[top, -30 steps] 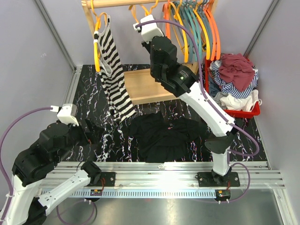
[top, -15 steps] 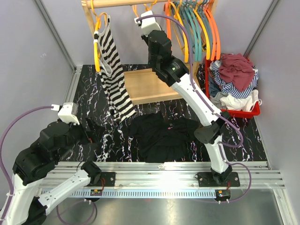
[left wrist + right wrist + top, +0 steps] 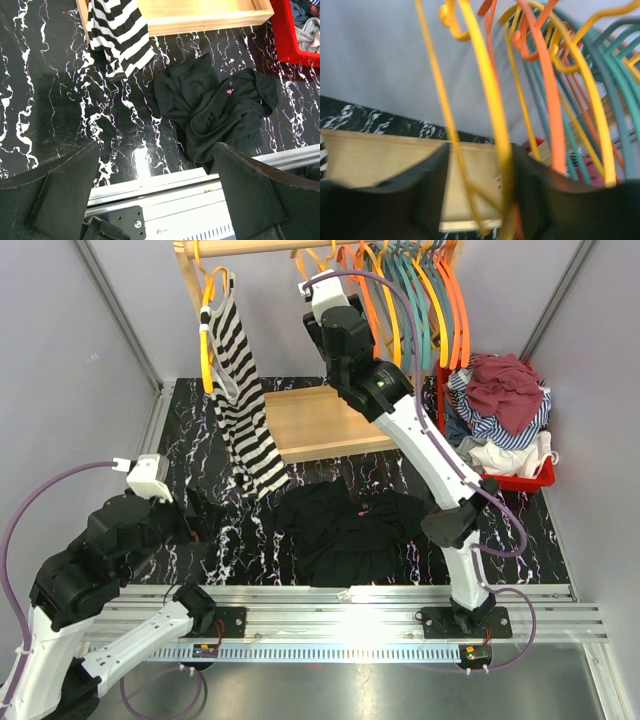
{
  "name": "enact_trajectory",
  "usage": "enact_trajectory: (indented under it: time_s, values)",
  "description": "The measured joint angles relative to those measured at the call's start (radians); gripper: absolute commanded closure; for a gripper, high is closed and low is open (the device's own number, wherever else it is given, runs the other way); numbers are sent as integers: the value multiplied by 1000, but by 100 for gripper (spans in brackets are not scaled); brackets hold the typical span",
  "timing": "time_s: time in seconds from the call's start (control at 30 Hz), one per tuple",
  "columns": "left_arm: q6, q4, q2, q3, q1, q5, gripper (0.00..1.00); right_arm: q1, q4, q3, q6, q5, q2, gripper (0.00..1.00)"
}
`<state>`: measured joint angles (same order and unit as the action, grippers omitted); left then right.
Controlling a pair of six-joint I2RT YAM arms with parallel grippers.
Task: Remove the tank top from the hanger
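A black-and-white striped tank top hangs on a yellow hanger at the left end of the wooden rail; its hem reaches the table. My right gripper is raised to the rail, further right. Its fingers stand apart around the wires of a bare yellow hanger, which lie against the right finger. In the top view the right wrist hides those fingers. My left gripper hovers high and wide open over the table's left part, with nothing in it.
A black garment lies crumpled mid-table, also in the left wrist view. The rack's wooden base sits behind it. Several orange, yellow and teal hangers crowd the rail's right end. A red basket of clothes stands at the right.
My right arm has lowered and shifted right along the rail with the bare yellow hanger, and its jaws have parted. The left arm has barely moved.
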<state>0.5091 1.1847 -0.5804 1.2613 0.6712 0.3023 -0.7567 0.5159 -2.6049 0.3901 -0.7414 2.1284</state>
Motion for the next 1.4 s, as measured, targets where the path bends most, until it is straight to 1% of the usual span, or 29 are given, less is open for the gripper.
enact_trajectory:
  time_s: [0.07, 0.1, 0.13, 0.3, 0.4, 0.47, 0.53, 0.6, 0.67, 0.73, 0.77, 0.8, 0.87, 0.93, 0.97, 1.0, 1.1, 1.27, 1.33, 1.4]
  values:
    - [-3, -7, 0, 0, 0, 0, 1, -3, 39, 56, -36, 23, -48, 21]
    - [-5, -11, 0, 0, 0, 0, 1, -5, 66, 88, -58, 37, -81, 5]
    - [-7, -14, 0, 0, 0, 0, 1, -10, 96, 112, -83, 58, -114, 0]
    - [-15, -31, -10, 0, 0, -4, 1, -66, 278, 172, -232, 163, -306, 0]
    - [-16, -35, -13, 0, 0, -6, 1, -146, 383, 318, -374, 226, -499, 0]
    - [-16, -36, -13, 0, 0, -8, 1, -187, 419, 518, -494, 274, -644, 0]
    - [-16, -39, -12, -2, 0, -8, 1, -197, 418, 785, -634, 304, -776, 0]
    - [-16, -47, -10, -5, 0, -9, 1, -212, 435, 1015, -779, 320, -836, 0]
    - [-16, -52, -10, -8, 0, -10, 1, -248, 452, 1225, -947, 346, -827, 0]
    - [-16, -58, -8, -14, 0, -14, 1, -295, 404, 1408, -1101, 380, -779, 0]
    - [-16, -61, -8, -19, 0, -16, 1, -319, 378, 1491, -1183, 404, -762, 0]
    - [-16, -63, -8, -25, 0, -21, 1, -330, 364, 1533, -1234, 419, -755, 0]
    - [-16, -61, -11, -29, 0, -32, 1, -339, 333, 1557, -1345, 436, -734, 0]
    - [-16, -62, -11, -28, 0, -38, 1, -338, 314, 1502, -1425, 431, -691, 0]
    - [-17, -60, -11, -27, 0, -38, 1, -338, 310, 1439, -1480, 421, -644, 0]
    - [-18, -60, -11, -26, 0, -38, 1, -338, 304, 1424, -1493, 418, -629, 0]
    - [-20, -45, -8, -9, 0, -35, 1, -338, 264, 1361, -1575, 422, -517, 0]
    - [-14, -6, 45, 8, 0, -17, 1, -338, 229, 1406, -1658, 474, -355, 0]
    - [-8, 8, 74, 8, 0, -10, 1, -338, 238, 1421, -1679, 476, -322, 0]
    - [-3, 16, 94, 6, 0, -8, 1, -336, 241, 1416, -1691, 473, -322, 0]
